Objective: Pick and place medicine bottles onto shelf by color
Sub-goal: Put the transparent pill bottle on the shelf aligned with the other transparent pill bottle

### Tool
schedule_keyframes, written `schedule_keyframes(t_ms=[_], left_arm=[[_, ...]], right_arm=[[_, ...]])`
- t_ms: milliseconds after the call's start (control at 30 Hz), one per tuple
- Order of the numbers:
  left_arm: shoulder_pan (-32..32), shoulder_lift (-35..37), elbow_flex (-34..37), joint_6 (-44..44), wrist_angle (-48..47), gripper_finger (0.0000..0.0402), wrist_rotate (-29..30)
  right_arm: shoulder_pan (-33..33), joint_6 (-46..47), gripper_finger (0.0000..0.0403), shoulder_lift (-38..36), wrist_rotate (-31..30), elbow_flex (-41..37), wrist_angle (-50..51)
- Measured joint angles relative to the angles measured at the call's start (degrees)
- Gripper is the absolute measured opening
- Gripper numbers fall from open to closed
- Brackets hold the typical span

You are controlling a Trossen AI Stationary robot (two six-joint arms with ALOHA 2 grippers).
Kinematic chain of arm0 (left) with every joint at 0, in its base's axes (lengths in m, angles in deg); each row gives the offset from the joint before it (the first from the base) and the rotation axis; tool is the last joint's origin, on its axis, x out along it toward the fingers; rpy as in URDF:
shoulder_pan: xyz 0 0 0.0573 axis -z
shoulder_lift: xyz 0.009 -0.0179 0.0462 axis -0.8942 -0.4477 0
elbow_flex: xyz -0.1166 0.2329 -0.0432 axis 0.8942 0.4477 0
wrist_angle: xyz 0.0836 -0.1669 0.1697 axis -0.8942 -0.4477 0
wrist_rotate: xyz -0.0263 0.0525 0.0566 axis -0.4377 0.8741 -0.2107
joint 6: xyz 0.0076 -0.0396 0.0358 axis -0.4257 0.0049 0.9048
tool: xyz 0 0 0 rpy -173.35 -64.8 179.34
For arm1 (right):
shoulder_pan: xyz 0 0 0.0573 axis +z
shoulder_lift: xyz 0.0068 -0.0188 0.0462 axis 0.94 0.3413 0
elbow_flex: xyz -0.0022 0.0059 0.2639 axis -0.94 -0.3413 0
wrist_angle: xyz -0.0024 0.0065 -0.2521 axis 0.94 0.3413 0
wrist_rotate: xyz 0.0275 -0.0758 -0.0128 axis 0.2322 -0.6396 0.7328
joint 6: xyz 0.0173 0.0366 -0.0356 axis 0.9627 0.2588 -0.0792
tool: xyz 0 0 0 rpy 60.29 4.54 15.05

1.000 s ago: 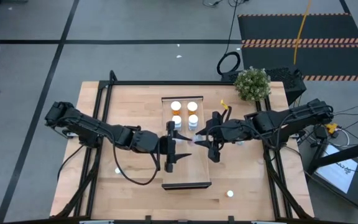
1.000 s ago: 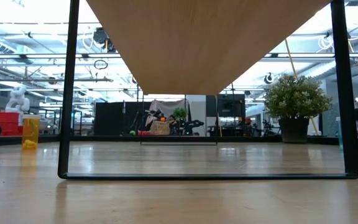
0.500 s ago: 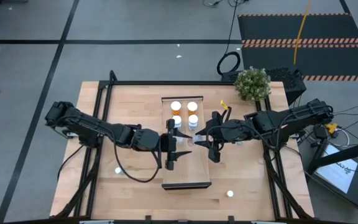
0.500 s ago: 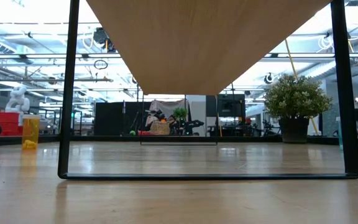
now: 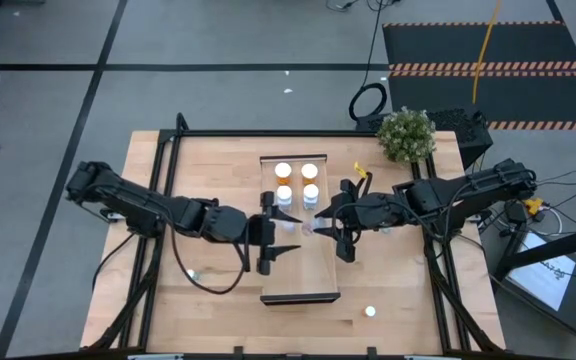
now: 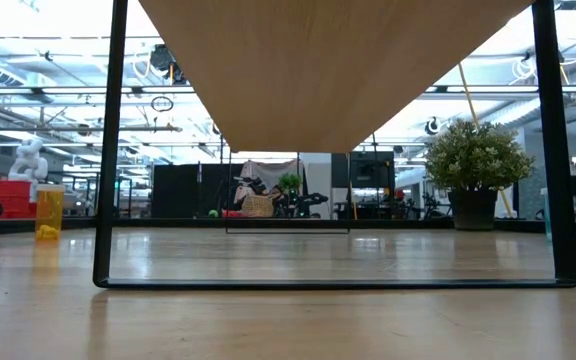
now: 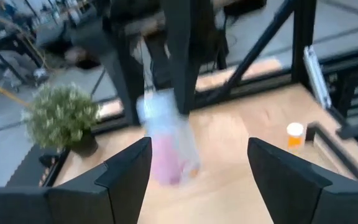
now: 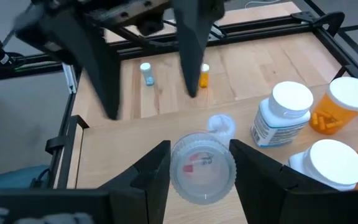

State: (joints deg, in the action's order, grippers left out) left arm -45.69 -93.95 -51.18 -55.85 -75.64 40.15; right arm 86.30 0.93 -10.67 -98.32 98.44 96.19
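Observation:
The shelf (image 5: 303,275) is a long light-wood tray at mid-table. At its far end stand several white-capped medicine bottles (image 5: 297,182), among them a white one (image 8: 281,115) and orange ones (image 8: 347,106). My right gripper (image 5: 315,226) (image 8: 201,155) is shut on a clear bottle (image 8: 202,167) with pinkish contents (image 7: 166,146), over the middle of the shelf. My left gripper (image 5: 268,243) (image 7: 197,168) stands open just left of that bottle and facing it, holding nothing. The low view shows neither gripper. My right gripper pinches the clear bottle by two opposite sides (image 8: 174,167) between its two fingers. The fingers (image 8: 148,174) come slanting down from the table's right. The bottle is lifted clear above the shelf and stands somewhat tilted, one round end facing the wrist camera.
Loose bottles stand on the table: a blue one (image 8: 146,73) and an orange one (image 8: 204,74) (image 7: 295,134) left of the shelf, and a white cap (image 5: 369,311) near the front right. A potted plant (image 5: 406,134) sits at the far right corner. A black frame (image 5: 168,150) borders the table.
My left gripper has drawn back a little toward the table's left edge, away from the clear bottle. My right gripper has kept still with the bottle in its fingers.

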Motion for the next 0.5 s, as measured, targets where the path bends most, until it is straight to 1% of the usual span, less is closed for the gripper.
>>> schedule_keyframes(t_ms=[133, 200, 367, 500], left_arm=[[0.30, 2.17, 0.11, -1.15, -1.80, 0.0269, 0.35], [0.59, 3.17, 0.08, -1.89, -2.80, 0.0269, 0.50], [0.62, 3.61, 0.04, -2.86, -5.76, 0.0269, 1.88], [0.32, 3.88, 0.04, -4.04, -6.71, 0.0269, 2.08]], right_arm=[[0.00, -3.27, 0.0150, 0.95, 0.17, -0.04, 0.54], [-0.05, -5.88, 0.0150, 1.62, 1.61, -0.04, 0.65], [-0.19, -11.40, 0.0150, 1.59, 4.66, -0.04, 0.76], [-0.95, -15.11, 0.0150, 1.38, 4.80, 1.03, 1.98]])
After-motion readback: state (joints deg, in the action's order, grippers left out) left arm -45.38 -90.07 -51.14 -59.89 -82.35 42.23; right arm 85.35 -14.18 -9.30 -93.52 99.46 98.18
